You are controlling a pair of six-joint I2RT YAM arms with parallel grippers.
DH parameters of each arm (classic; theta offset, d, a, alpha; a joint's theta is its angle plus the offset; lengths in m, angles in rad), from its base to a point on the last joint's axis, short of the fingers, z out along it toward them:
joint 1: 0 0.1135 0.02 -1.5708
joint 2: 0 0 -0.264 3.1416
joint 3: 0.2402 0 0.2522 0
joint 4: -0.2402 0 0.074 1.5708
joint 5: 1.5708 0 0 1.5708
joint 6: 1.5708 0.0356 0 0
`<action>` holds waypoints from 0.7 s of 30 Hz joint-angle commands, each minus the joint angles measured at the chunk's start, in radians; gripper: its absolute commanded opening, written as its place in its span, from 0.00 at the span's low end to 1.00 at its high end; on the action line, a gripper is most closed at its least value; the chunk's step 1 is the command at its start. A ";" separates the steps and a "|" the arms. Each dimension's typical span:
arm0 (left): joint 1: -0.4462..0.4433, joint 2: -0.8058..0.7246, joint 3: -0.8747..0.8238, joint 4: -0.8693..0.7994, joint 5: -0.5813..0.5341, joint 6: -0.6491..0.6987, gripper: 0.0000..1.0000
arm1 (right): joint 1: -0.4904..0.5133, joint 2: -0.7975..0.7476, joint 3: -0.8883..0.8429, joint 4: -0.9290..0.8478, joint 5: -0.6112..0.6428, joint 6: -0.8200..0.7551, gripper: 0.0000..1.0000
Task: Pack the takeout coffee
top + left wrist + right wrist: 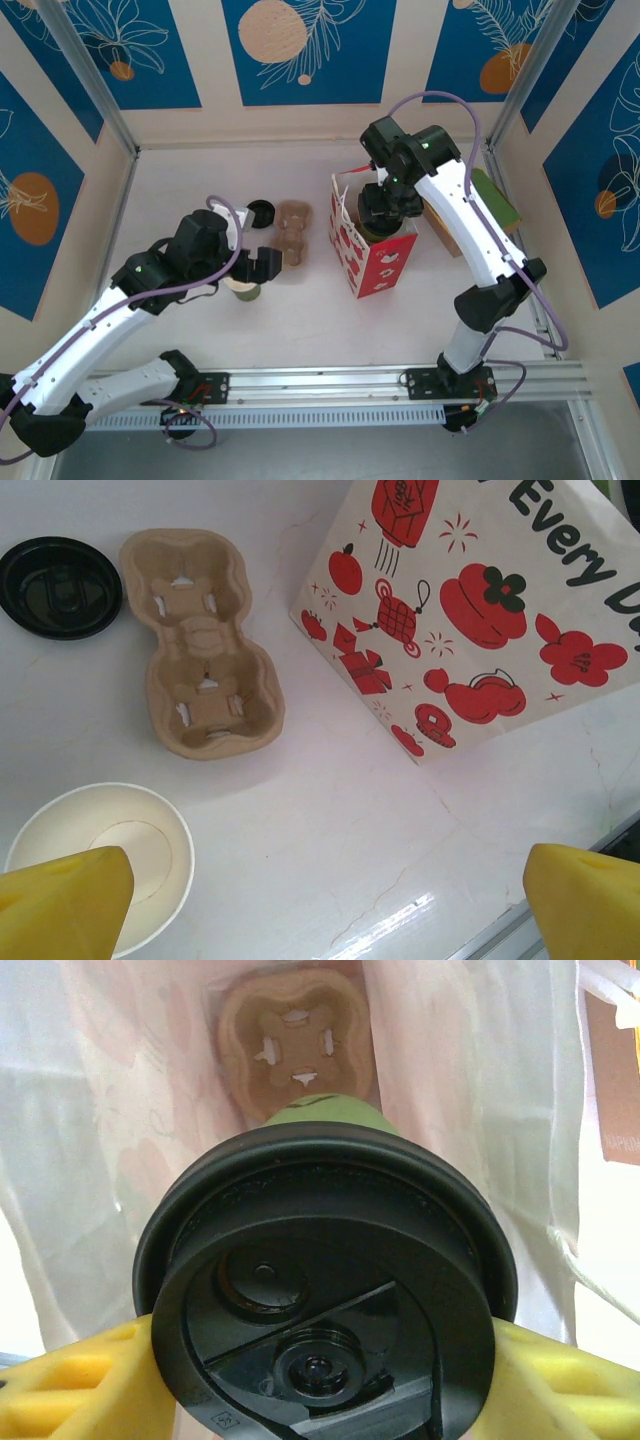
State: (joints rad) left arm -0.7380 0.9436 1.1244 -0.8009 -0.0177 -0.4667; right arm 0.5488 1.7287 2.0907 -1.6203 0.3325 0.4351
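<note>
Right jaws are closed partway on the takeout coffee (325, 1290): the yellow fingers (70, 1390) press the rim of its black lid from both sides at the bottom of the right wrist view. The green cup sits upright between the white inner walls of the red-and-white bag (480, 1090). A brown moulded tray (295, 1045) shows deeper inside, at the top of the frame. Seen from above, the bag stands right of centre on the worktop (300, 310), with the right arm reaching into its open mouth.

At centre left the left jaws are spread wide and hold nothing. They hover over a lidless cup (100, 845). A second cup carrier (200, 645) and a loose black lid (60, 585) lie side by side at the upper left of the left wrist view.
</note>
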 commanded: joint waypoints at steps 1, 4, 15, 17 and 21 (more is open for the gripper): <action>-0.007 -0.020 0.035 -0.030 0.018 0.037 1.00 | -0.004 0.020 0.026 -0.027 -0.029 -0.018 0.65; -0.006 -0.020 0.035 -0.037 0.003 0.048 1.00 | -0.004 0.041 0.031 -0.026 -0.038 -0.017 0.65; 0.005 0.004 0.051 -0.035 -0.054 0.091 1.00 | 0.007 0.074 -0.002 -0.028 -0.068 0.002 0.65; 0.007 0.018 0.046 -0.028 -0.052 0.090 1.00 | 0.014 0.065 -0.018 -0.029 -0.069 0.007 0.65; 0.009 0.035 0.039 -0.010 -0.039 0.085 1.00 | 0.027 0.043 -0.058 -0.034 -0.069 0.023 0.65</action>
State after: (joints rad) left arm -0.7353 0.9714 1.1568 -0.8284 -0.0532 -0.4007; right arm 0.5632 1.8046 2.0583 -1.6203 0.2947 0.4393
